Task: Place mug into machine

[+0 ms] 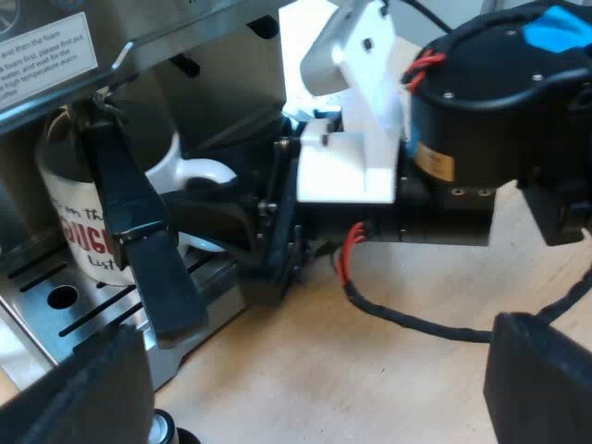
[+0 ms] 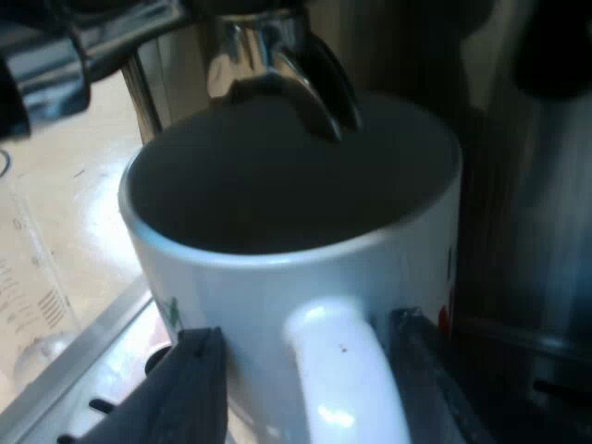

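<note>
A white mug (image 1: 79, 222) with red lettering stands on the slotted drip tray (image 1: 65, 296) of the espresso machine (image 1: 213, 65). It sits under the metal spout of the holder (image 2: 268, 65). The holder's dark handle (image 1: 139, 231) slants down across the mug's side. My right gripper (image 2: 310, 388) is open, one black finger on each side of the mug's white handle (image 2: 347, 388), with a small gap at one finger. From the left wrist view, the right gripper (image 1: 217, 217) reaches in at the mug's handle (image 1: 199, 176). My left gripper (image 1: 314, 407) hangs open over the wooden table, away from the mug.
A measuring glass (image 2: 28, 277) stands on the table beside the drip tray (image 2: 83, 370). The machine's steel front (image 2: 546, 231) rises close behind the mug. Bare wooden table (image 1: 388, 370) lies under the right arm.
</note>
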`<state>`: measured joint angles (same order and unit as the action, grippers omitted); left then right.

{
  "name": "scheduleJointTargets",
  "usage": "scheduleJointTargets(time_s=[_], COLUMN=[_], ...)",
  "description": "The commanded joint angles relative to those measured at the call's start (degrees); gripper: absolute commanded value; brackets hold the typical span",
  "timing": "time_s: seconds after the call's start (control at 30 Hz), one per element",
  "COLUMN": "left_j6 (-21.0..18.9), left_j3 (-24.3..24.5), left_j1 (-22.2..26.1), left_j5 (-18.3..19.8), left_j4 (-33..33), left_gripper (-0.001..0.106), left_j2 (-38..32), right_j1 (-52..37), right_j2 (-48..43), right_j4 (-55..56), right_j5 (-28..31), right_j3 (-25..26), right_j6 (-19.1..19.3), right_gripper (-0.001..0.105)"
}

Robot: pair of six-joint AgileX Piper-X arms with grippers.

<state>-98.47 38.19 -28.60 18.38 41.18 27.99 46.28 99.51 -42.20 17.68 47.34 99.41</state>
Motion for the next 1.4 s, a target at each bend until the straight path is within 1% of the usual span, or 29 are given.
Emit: scheduleJointTargets(time_s=[0.03,0.17,0.3,0.6,0.77,0.9,1.1,1.33,1.4], left_j6=[-0.5,-0.5,-0.5,-0.5,-0.5,-0.5,-0.5,-0.5,-0.5], left_j3=[0.1,0.1,0.1,0.1,0.1,0.1,0.1,0.1,0.1], left_j1=[-0.2,-0.2,-0.2,-0.2,-0.2,-0.2,-0.2,-0.2,-0.2], left_j5=[0.3,0.3,0.3,0.3,0.3,0.3,0.3,0.3,0.3], left_j4=[-0.8,-0.8,-0.8,-0.8,-0.8,-0.8,-0.8,-0.8,-0.8], left_gripper=[0.079,0.079,0.079,0.079,0.079,0.079,0.079,0.079,0.079], left_j2=[-0.2,-0.2,-0.2,-0.2,-0.2,-0.2,-0.2,-0.2,-0.2], right_j1=[0.0,0.0,0.0,0.0,0.7,1.4,1.4,1.4,1.7], right_j2=[0.6,1.1,1.2,1.3,-0.1,-2.3,-6.6,-13.3,-17.0], right_j4=[0.1,0.9,0.9,0.9,1.0,2.3,8.7,9.9,12.5], right_j5=[0.3,0.7,4.3,4.2,4.4,5.3,5.3,5.3,5.3], right_j3=[1.2,1.5,1.5,1.5,1.5,1.5,0.9,-2.9,-4.5], right_j6=[1.2,1.2,1.0,1.0,1.0,1.0,1.0,1.0,1.0], right_gripper=[0.043,0.043,0.043,0.043,0.043,0.043,0.043,0.043,0.043])
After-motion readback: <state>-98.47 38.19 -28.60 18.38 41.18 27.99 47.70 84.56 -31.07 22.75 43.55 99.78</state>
